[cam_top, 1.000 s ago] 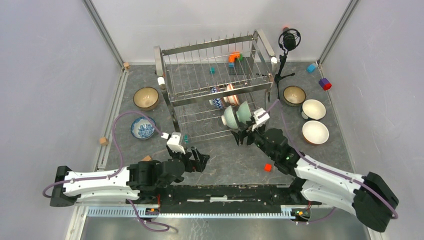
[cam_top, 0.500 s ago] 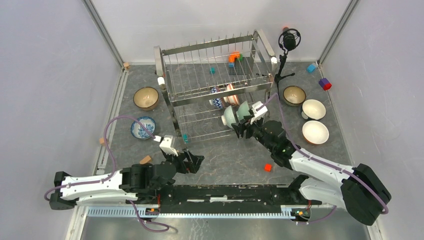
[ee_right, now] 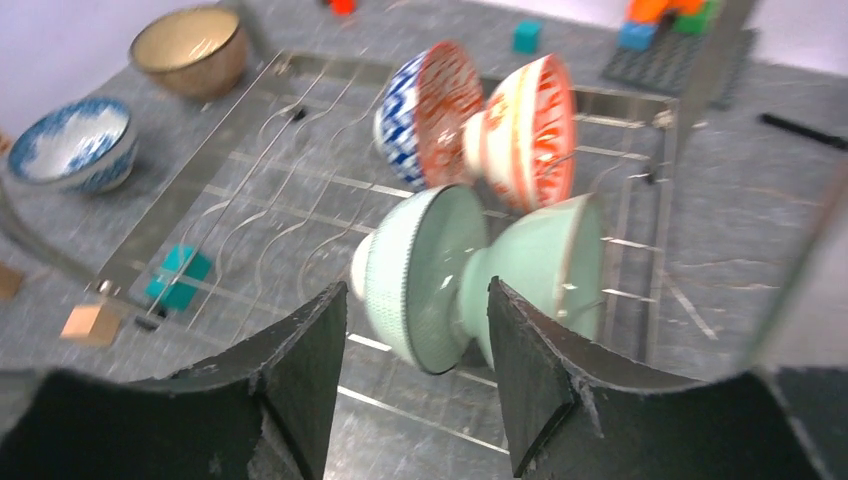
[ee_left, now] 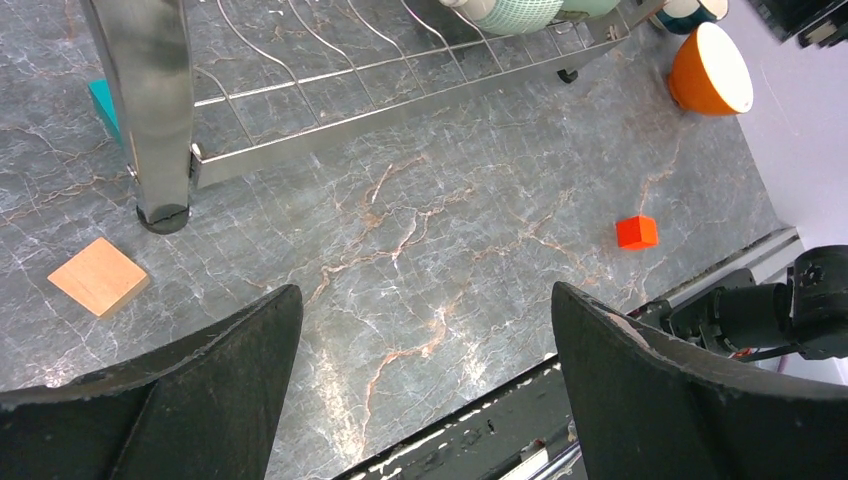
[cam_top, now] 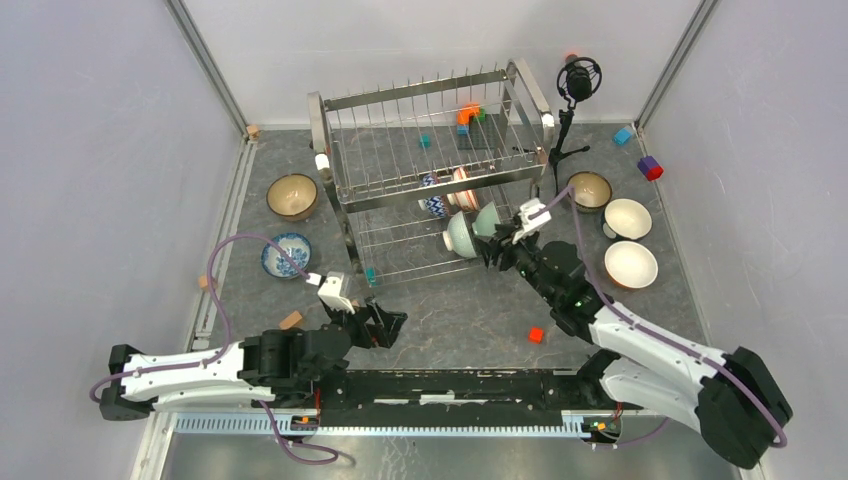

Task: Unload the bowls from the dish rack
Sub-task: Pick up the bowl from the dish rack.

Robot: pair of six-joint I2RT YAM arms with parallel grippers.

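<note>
The dish rack (cam_top: 345, 200) stands at the back middle of the table. On its lower tier stand two pale green bowls (ee_right: 420, 275) (ee_right: 555, 265) on edge, and behind them a blue-and-red patterned bowl (ee_right: 425, 110) and a red-and-white floral bowl (ee_right: 525, 130). My right gripper (ee_right: 415, 300) is open at the front of the rack, its fingers close to the green bowls, with a gap showing. My left gripper (ee_left: 425, 300) is wide open over bare table in front of the rack's leg (ee_left: 150, 100), holding nothing.
On the table left of the rack sit a brown bowl (cam_top: 293, 196) and a blue-and-white bowl (cam_top: 286, 256). On the right sit a brown bowl (cam_top: 588, 190) and two white-lined bowls (cam_top: 627, 218) (cam_top: 631, 264). A microphone tripod (cam_top: 570, 110) stands by the rack. Small blocks lie about, one red (cam_top: 536, 335).
My right gripper has pushed forward to the green bowls and its jaws have narrowed. My left arm moved slightly to the left, then hardly at all.
</note>
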